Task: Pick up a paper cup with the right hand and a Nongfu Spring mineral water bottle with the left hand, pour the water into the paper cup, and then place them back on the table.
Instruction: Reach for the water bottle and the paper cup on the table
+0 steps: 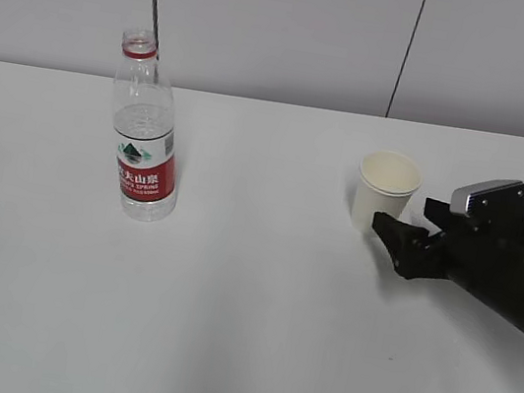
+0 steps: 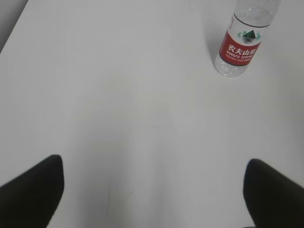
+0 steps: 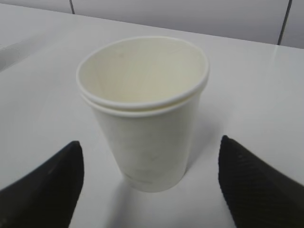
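Paper cup [image 3: 145, 118] stands just ahead of right hand [image 3: 149, 185] fingers.

Matt paper cup [image 3: 142, 114], clear glossy plastic bottle [image 1: 144, 133], smooth white table [image 1: 240, 333].

Lab-type room: bare white table [image 1: 237, 352], plain panelled wall [image 1: 290, 21].

even, bright overhead light; soft faint shadows on white tabletop [image 1: 255, 305]; no glare; wrist views slightly soft, claw tips blurred.
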You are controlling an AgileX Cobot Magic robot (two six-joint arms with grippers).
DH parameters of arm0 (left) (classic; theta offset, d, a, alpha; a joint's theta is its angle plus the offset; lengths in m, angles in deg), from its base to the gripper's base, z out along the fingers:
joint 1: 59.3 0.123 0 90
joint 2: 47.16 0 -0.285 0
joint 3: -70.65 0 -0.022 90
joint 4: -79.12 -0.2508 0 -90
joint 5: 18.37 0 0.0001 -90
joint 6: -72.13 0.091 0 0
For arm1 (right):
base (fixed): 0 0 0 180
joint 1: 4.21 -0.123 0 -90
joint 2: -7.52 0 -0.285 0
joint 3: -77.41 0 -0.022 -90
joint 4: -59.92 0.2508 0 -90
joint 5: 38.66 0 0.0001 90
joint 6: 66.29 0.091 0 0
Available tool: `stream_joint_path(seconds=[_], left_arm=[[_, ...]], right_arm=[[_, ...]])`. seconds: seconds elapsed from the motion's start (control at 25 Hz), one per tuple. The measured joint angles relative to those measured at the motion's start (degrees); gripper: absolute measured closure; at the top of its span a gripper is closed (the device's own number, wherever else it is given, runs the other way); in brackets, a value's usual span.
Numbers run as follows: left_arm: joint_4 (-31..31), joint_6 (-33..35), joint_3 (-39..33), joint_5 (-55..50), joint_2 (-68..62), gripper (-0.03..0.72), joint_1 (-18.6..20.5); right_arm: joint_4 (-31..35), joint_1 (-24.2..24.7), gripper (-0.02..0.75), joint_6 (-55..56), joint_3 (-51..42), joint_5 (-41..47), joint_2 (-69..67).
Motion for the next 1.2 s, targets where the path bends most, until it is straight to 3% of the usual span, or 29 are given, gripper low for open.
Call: stream_joint_path(seconds=[0.28,0.76,1.2], left_arm=[[0.0,0.0,0.9,2.7,0.0,0.003,0.0],[3.7,2.2,1.7,27.9,-12.7,0.031,0.0],[7.2,4.3,1.7,29.7,-19.1,0.057,0.0]], right_arm=[[-1.4,0.0,0.078,0.5,2.7,-0.1,-2.6],[-3.3,0.0,0.078,2.9,6.7,-1.5,-5.3],[-5.4,0.0,0.078,5.1,10.0,-2.2,-6.7]])
